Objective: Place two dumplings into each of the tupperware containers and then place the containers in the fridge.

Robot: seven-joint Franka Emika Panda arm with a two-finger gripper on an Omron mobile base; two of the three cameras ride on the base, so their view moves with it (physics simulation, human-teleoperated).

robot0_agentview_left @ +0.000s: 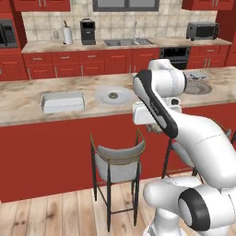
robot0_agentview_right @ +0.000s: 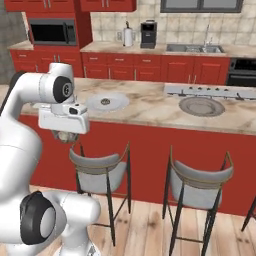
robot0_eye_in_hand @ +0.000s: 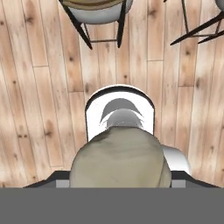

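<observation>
Hand view looks straight down at a wooden floor, with a large lumpy beige dumpling (robot0_eye_in_hand: 120, 159) at the lower middle of the frame, sitting between the gripper's (robot0_eye_in_hand: 120, 177) fingers; the claw is closed on it. Bar stools (robot0_eye_in_hand: 98, 11) show along the top edge.

Left base view has the gripper (robot0_agentview_left: 154, 125) near the centre, below the counter's front edge, with a tan lump, the same dumpling (robot0_agentview_left: 156, 128), under the white hand. On the marble counter (robot0_agentview_left: 27, 99), a clear tupperware container (robot0_agentview_left: 63, 102) sits at the left of the frame. Just right of it is a round white plate (robot0_agentview_left: 114, 95) with a small dark-mottled piece (robot0_agentview_left: 113, 96) at its middle. A second plate (robot0_agentview_left: 197, 87) lies at the right, partly behind the arm, and a cooktop is set in the counter behind it.

Right base view shows the gripper (robot0_agentview_right: 64, 135) at the left, holding the dumpling (robot0_agentview_right: 64, 135) above a stool (robot0_agentview_right: 97, 172).
</observation>
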